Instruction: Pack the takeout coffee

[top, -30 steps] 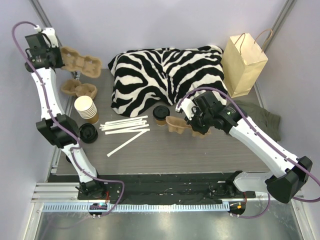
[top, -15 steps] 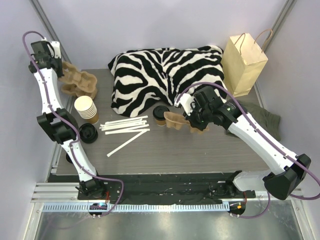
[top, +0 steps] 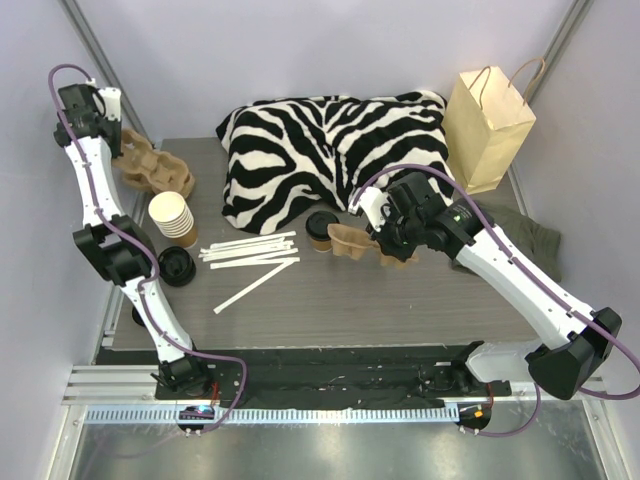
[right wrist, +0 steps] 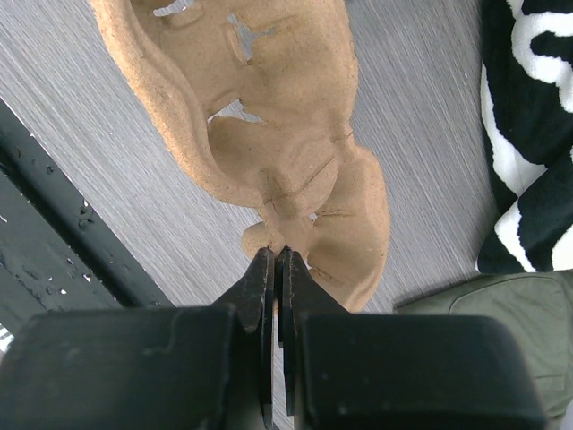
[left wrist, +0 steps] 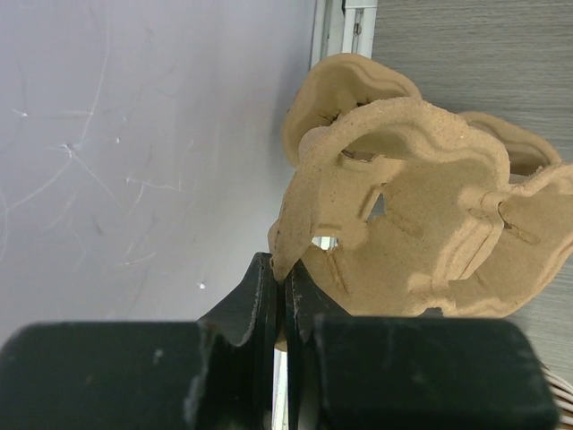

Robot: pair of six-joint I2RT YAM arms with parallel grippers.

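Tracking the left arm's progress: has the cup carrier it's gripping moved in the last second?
Yes. The cup carrier in the left gripper came down toward the paper cup stack.

A zebra-print cushion [top: 330, 150] fills the back middle of the grey wood-grain worktop [top: 350, 300], with a kraft paper bag [top: 487, 130] with twine handles standing upright just to its right and a crumpled olive-green cloth [top: 525, 235] at the right edge in front of the bag. At the back left corner sit overlapping pulp cup carriers [top: 160, 172]; nearer along that side are a stack of lidless paper cups [top: 172, 216] and then a loose black lid [top: 177, 266]. White flat sticks [top: 250, 252] lie scattered right of the stack, and a single pulp carrier [top: 350, 243] is just in front of the cushion's near edge.
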